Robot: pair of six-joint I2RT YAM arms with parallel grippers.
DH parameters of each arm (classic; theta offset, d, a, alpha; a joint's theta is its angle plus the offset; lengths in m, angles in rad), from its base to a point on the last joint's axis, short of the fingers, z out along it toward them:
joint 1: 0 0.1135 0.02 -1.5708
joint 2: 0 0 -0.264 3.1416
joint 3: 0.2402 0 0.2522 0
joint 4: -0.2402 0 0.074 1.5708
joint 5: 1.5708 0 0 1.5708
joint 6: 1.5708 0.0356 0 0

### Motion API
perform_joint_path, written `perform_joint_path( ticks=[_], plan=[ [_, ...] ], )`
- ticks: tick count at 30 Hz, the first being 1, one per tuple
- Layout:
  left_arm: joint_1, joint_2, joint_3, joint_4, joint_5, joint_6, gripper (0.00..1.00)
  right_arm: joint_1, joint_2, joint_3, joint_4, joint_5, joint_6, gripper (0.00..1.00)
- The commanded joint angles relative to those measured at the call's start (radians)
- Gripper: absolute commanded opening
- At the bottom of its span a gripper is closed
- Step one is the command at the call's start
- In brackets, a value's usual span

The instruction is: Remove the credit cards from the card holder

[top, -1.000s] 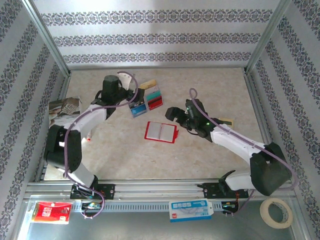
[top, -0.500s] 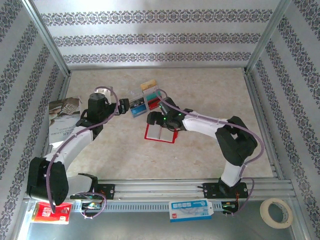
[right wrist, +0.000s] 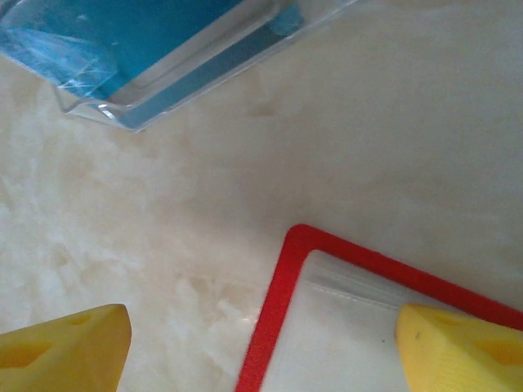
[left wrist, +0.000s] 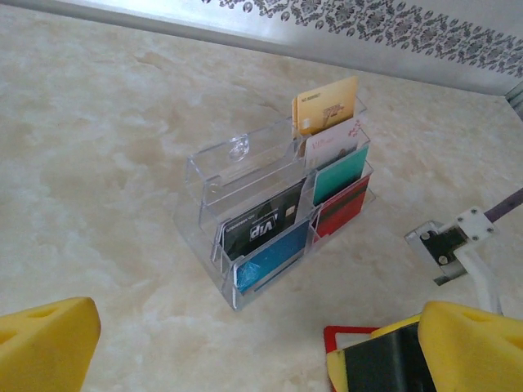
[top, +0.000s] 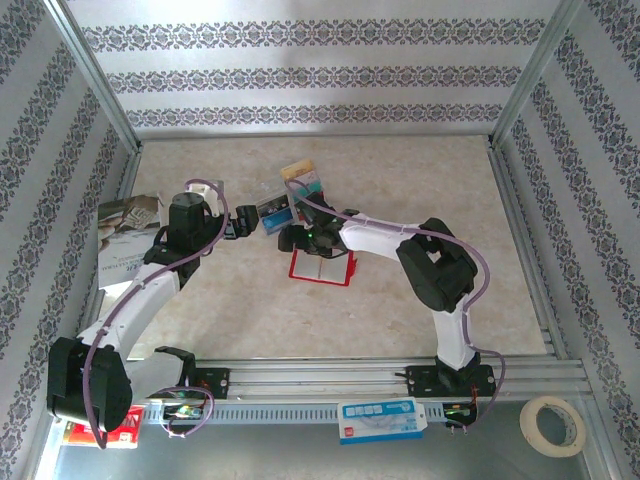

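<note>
Bright, even light from overhead; shadows on the table (top: 400, 300) are faint and soft. The top view is sharp, slightly washed out. The clear card stand (left wrist: 245, 188) carries small glints, while the left gripper (left wrist: 257, 347) fingers (left wrist: 45, 343) blur at the near corners. The right wrist view is soft, with the right gripper (right wrist: 261, 347) fingers (right wrist: 69, 347) out of focus

Left gripper (top: 245, 222) fingers spread wide, right gripper (top: 288, 238) fingers parted, both arms extended, grippers close together

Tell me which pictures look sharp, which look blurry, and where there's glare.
Left wrist: sharp, the VIP card lettering readable, faint glare on the clear stand; yellow fingers blurred. Right wrist: soft close-up, red card holder edge fuzzy. Top external: even, soft light.
</note>
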Motion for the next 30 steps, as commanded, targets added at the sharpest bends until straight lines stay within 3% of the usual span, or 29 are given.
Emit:
perform_joint_path(
  ticks=[1, 9, 16, 20, 25, 30],
  plan=[
    [0.016, -0.017, -0.014, -0.011, 0.030, 0.007, 1.00, 0.028, 0.029, 0.005, -0.057, -0.048, -0.020, 0.84],
    [0.017, -0.023, -0.031, 0.011, 0.027, 0.012, 1.00, 0.044, -0.041, -0.102, -0.051, -0.103, -0.057, 0.80],
    [0.016, -0.014, -0.017, 0.007, 0.034, 0.007, 1.00, 0.043, -0.182, -0.074, -0.080, -0.007, -0.135, 0.80],
    [0.016, -0.015, -0.018, 0.008, 0.043, 0.003, 1.00, 0.042, -0.238, -0.086, -0.174, 0.073, -0.273, 0.81],
    [0.015, 0.000, -0.019, 0.020, 0.056, -0.014, 1.00, 0.055, -0.223, -0.079, -0.315, 0.091, -0.426, 0.78],
    [0.016, 0.011, -0.013, 0.022, 0.063, -0.027, 1.00, 0.081, -0.163, -0.048, -0.374, 0.120, -0.440, 0.72]
  ],
)
